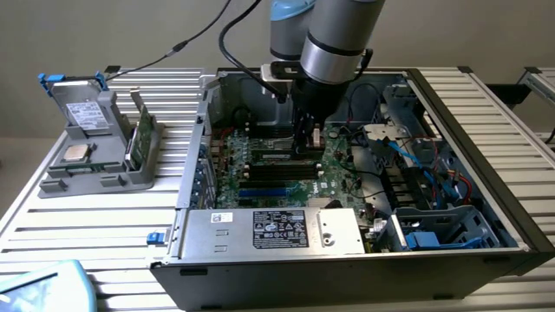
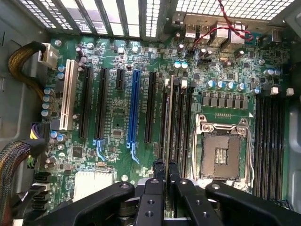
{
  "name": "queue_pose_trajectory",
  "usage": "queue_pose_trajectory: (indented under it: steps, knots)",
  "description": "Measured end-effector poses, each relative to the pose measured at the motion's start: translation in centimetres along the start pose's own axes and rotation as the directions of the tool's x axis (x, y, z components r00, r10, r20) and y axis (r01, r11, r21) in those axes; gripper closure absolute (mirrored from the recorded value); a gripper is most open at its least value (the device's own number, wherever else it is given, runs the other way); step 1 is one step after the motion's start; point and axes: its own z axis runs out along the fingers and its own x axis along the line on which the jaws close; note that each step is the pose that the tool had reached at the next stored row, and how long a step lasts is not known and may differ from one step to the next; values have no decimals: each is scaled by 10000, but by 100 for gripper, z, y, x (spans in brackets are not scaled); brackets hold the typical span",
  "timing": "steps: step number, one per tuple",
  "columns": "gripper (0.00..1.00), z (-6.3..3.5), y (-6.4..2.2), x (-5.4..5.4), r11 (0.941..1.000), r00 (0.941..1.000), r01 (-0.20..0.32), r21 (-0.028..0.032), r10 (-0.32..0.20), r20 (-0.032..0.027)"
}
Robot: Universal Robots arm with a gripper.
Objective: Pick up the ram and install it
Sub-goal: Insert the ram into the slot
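My gripper (image 2: 166,165) is clamped on the ram (image 2: 169,117), held edge-on over the slots (image 2: 181,122) beside the empty socket (image 2: 221,150), mid-frame in the exterior view. Pick-up looks done. I judge seating unfinished: I can't tell whether it's latched.

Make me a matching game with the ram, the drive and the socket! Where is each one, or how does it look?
Things:
1. ram
2. drive
3. socket

Places and states:
A. empty
B. on the stand outside the case
C. gripped in the pincer, above the board

Pairs: 1-C, 2-B, 3-A
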Motion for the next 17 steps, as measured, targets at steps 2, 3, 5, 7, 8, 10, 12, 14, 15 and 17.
queue_pose_trajectory:
  steps: [2,3,5,7,8,10,12,14,15,17]
  knots:
    - [86,37,-6,0,10000,10000,1,0,-1,0]
    - [86,56,-9,0,10000,10000,1,0,-1,0]
    - [86,90,-13,-1,10000,10000,-1,0,1,1]
    - [86,127,-19,-1,10000,10000,-1,0,1,-1]
    - [86,146,-21,-1,10000,10000,-1,0,1,1]
    - [86,181,-26,-1,10000,10000,-2,0,2,1]
    - [86,217,-32,-1,10000,10000,-2,0,2,1]
    - [86,252,-35,0,10000,10000,-3,0,3,1]
    - [86,268,-37,1,10000,10000,-3,-2,3,0]
    - [86,271,-37,1,10000,10000,-4,-22,4,-2]
